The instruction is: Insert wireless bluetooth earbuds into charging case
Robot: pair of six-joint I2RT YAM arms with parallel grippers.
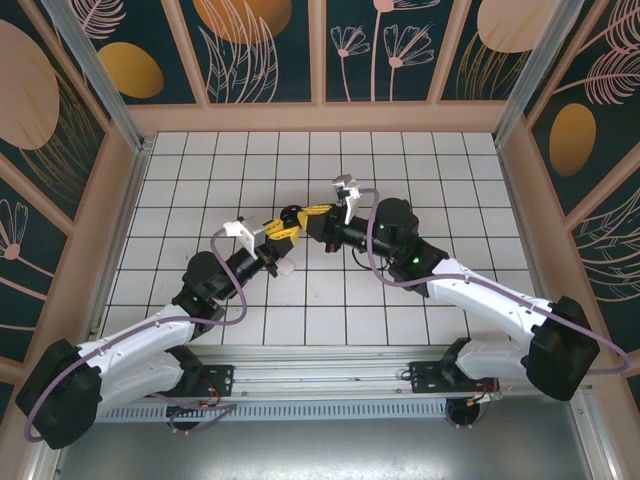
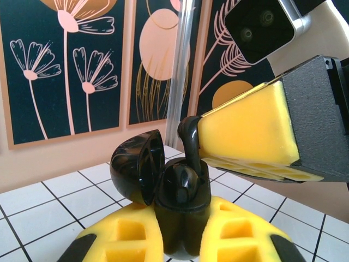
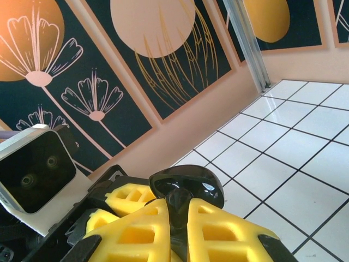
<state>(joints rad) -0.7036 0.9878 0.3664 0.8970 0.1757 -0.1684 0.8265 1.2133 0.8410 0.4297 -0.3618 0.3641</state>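
Two arms meet over the middle of the tiled bench (image 1: 450,170), left arm (image 1: 150,340) and right arm (image 1: 500,300) w/ yellow tips almost touching.

Left jaws are clamped on a black charging case (image 2: 182,218). The case body stands upright btwn the two yellow left fingers (image 2: 120,240). Its lid (image 2: 136,164) is swung open, to the left in the left wrist view.

Right jaws come in from the right and are closed on a black earbud (image 2: 190,136), its stem pinched at the tip of the yellow right fingers (image 2: 251,128). The earbud stands upright w/ its lower end touching the case's open top. How deep it sits, can't tell.

In the right wrist view the same dark earbud (image 3: 177,210) shows in the narrow gap btwn the right fingers (image 3: 139,234). The glossy lid (image 3: 188,183) is just beyond, and the left fingers (image 3: 128,197) are below-left of it.

From above, a small white item (image 1: 286,267) lies on the tiles just beside the left arm's wrist. It is too small to tell what it is.
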